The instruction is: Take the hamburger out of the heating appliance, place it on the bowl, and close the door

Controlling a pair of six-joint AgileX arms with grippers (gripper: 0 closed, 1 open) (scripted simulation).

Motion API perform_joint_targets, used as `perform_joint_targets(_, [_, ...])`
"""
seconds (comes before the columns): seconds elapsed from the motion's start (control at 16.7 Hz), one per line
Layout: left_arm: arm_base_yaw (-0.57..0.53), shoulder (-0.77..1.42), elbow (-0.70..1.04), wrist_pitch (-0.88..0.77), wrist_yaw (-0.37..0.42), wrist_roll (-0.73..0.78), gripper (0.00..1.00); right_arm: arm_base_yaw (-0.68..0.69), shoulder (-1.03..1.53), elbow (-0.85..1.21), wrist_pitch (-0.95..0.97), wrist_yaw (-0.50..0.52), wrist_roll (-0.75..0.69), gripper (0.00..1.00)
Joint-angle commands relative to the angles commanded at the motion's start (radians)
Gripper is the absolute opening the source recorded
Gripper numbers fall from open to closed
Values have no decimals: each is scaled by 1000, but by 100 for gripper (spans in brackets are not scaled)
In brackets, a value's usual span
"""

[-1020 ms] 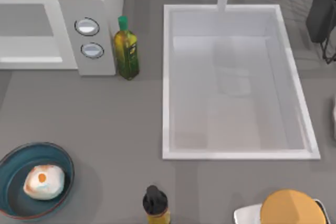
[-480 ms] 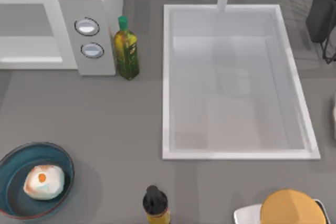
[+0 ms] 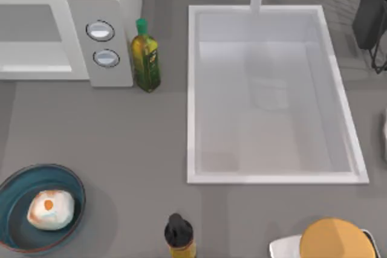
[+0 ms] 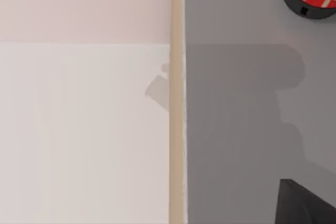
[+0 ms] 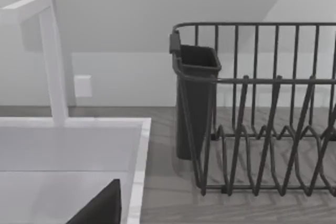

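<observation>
The hamburger (image 3: 51,209) sits in the bowl (image 3: 71,182) at the table's front left, well apart from the heating appliance (image 3: 112,25) at the back left, whose door (image 3: 30,37) is open, leaving the cavity uncovered. A green oil bottle (image 3: 145,58) stands just beside the appliance's knob panel, between it and the sink (image 3: 191,95); a dark-capped bottle (image 3: 179,234) and an orange-yellow disc (image 3: 336,240) sit along the front edge. Only one dark fingertip of each gripper can be made out, so their state cannot be told.

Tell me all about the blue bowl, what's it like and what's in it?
The bowl is round, shallow and dark teal-blue with a thin reddish-brown rim. It sits flat on the grey table at the near left corner, its left edge cut off by the top view. The hamburger, a whitish lump with an orange spot, lies inside it, a bit right of centre. Nothing else touches it.
</observation>
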Motion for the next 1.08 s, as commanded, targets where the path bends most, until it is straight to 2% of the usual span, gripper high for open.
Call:
perform_joint_targets(0.3, [-97,-179,-237,108,-48,-108,0,0,0,0,0,0,0,100])
perform_joint_targets(0.78, [-125,-221,-285,131,-64,-144,0,0,0,0,0,0,0,100])
perform_joint_targets(1.08, [-322,-426,-459,196,-172,-324,0,0,0,0,0,0,0,100])
